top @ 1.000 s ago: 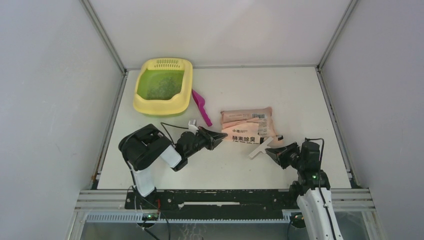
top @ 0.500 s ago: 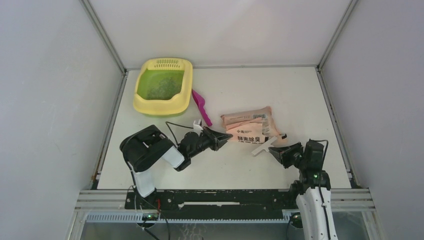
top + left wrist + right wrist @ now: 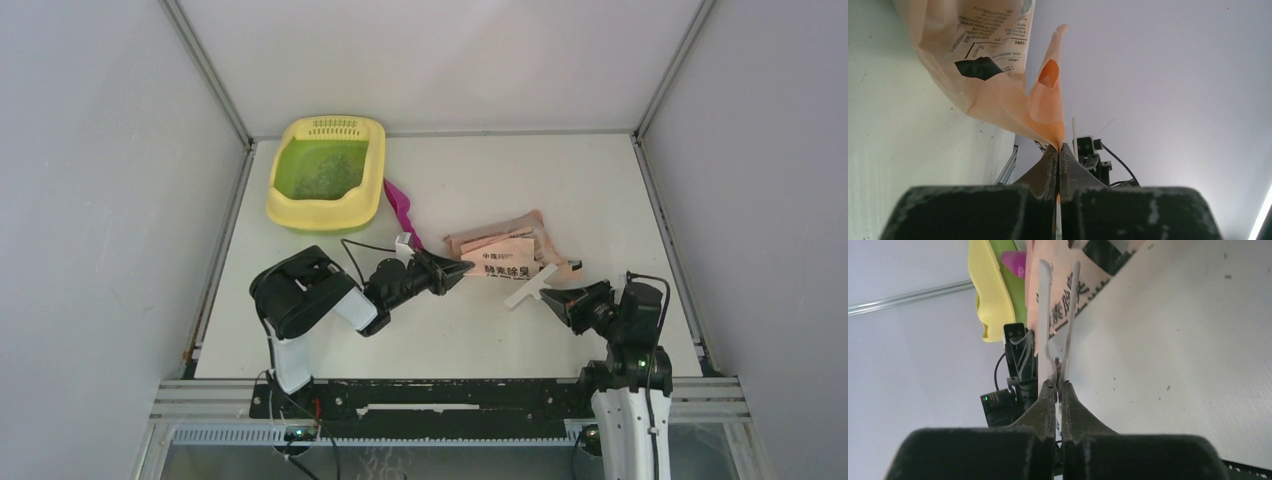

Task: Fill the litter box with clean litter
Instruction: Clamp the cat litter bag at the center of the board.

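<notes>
The pale yellow litter box [image 3: 322, 212] stands at the back left, with a thin layer of grey-green litter [image 3: 322, 172] on its green floor. The peach printed bag [image 3: 505, 255] lies mid-table, its left end lifted and creased. My left gripper [image 3: 462, 272] is shut on that end; in the left wrist view the jaws [image 3: 1058, 146] pinch a fold of the bag [image 3: 998, 95]. My right gripper [image 3: 548, 296] is shut on a white two-bladed tool [image 3: 528, 285] just in front of the bag's right part. In the right wrist view the tool's blades [image 3: 1045, 315] reach from the gripper [image 3: 1055, 384] toward the bag [image 3: 1088, 285].
A magenta scoop [image 3: 403, 210] lies between the litter box and the bag, close to my left arm. Grey walls enclose the table on the left, back and right. The litter box [image 3: 988, 295] and scoop [image 3: 1014, 262] show far off in the right wrist view.
My left gripper has moved right and up with the bag's end, bunching the bag toward the right. My right gripper has risen with the white tool.
</notes>
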`<state>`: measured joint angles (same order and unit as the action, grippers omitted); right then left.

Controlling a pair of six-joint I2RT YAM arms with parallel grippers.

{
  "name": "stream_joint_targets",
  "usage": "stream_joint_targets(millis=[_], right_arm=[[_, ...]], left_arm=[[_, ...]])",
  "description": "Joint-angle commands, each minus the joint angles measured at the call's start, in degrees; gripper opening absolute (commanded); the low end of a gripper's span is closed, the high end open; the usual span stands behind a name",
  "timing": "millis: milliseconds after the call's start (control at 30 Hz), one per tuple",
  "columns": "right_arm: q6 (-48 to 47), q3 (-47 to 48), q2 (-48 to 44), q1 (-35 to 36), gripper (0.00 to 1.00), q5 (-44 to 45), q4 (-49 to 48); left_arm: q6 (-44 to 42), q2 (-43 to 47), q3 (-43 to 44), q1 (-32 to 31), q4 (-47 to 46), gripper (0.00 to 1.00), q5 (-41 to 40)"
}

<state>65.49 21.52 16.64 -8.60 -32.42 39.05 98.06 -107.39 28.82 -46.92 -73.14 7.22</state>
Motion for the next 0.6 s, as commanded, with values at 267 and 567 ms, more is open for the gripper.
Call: stream_joint_targets(millis=[267, 567], right_arm=[[7.0, -4.2, -10.5, -0.5, 0.0, -4.7, 7.1], [12.3, -10.0, -9.2, -0.9, 0.0, -3.8, -5.0]], left_arm=[[2.9, -0.4, 4.0, -0.2, -6.5, 0.01, 0.2], [2.9, 2.8, 0.8, -0.1, -7.3, 0.01, 0.1]])
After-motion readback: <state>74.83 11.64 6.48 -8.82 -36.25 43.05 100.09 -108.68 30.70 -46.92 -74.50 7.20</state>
